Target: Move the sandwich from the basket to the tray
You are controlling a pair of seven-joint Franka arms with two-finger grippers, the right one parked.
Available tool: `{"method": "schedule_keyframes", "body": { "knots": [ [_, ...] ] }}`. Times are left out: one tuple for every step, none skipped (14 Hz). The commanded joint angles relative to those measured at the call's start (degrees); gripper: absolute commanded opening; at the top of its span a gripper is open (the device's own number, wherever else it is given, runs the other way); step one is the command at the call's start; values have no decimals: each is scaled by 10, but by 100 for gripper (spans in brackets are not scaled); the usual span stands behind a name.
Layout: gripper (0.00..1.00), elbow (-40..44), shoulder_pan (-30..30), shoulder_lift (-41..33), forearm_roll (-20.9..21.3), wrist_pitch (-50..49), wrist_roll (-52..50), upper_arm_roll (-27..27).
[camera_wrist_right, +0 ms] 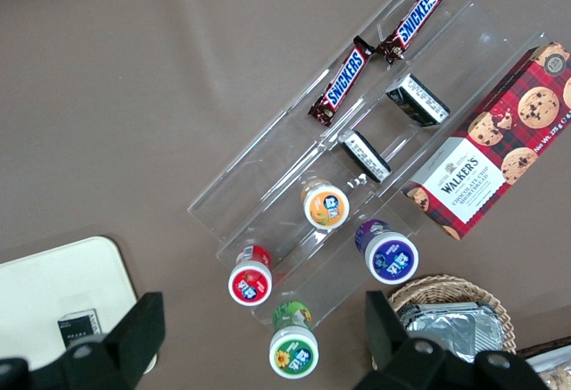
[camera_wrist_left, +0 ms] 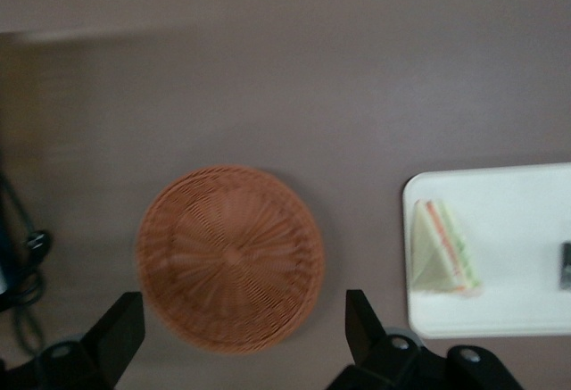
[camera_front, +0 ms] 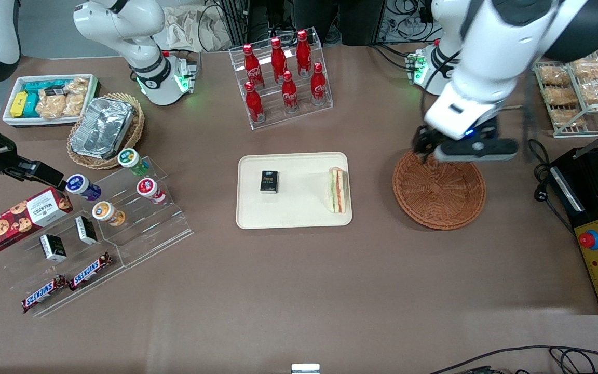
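Note:
The sandwich [camera_front: 338, 190] [camera_wrist_left: 443, 249] lies on the cream tray [camera_front: 299, 213] [camera_wrist_left: 513, 305], near the tray's edge that faces the basket. The reddish-brown wicker basket [camera_front: 438, 189] [camera_wrist_left: 230, 258] stands beside the tray, toward the working arm's end, with nothing in it. My left gripper [camera_front: 425, 147] [camera_wrist_left: 239, 335] hovers above the basket's rim, on the part farther from the front camera. It is open, with the fingers spread wide and nothing between them.
A small black box [camera_front: 269, 182] also lies on the tray. A rack of red cola bottles [camera_front: 283, 78] stands farther from the front camera than the tray. A black control box [camera_front: 597, 249] and a wire rack of snacks [camera_front: 582, 88] are at the working arm's end.

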Motion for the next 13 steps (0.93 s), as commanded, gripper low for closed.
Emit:
{"method": "schedule_keyframes", "body": {
  "knots": [
    [100, -9, 28, -48, -12, -43, 63, -2],
    [100, -7, 26, -56, -12, -48, 63, 11],
    [100, -5, 27, -64, -11, -49, 66, 18],
    [100, -3, 27, -68, -11, -49, 67, 20],
    [100, -2, 28, -67, -13, -49, 72, 21],
    [100, -1, 28, -66, -12, -48, 87, 21],
    [100, 3, 28, -65, -12, -48, 99, 21],
    [100, 9, 28, -62, -12, -48, 103, 21],
    [100, 19, 27, -53, -12, -47, 104, 24],
    [100, 34, 27, -41, -11, -46, 104, 24],
    [100, 49, 27, -26, -9, -44, 104, 24],
    [100, 65, 27, -12, -10, -44, 104, 24],
    [100, 72, 27, -4, -10, -44, 104, 24]
  ]
}}
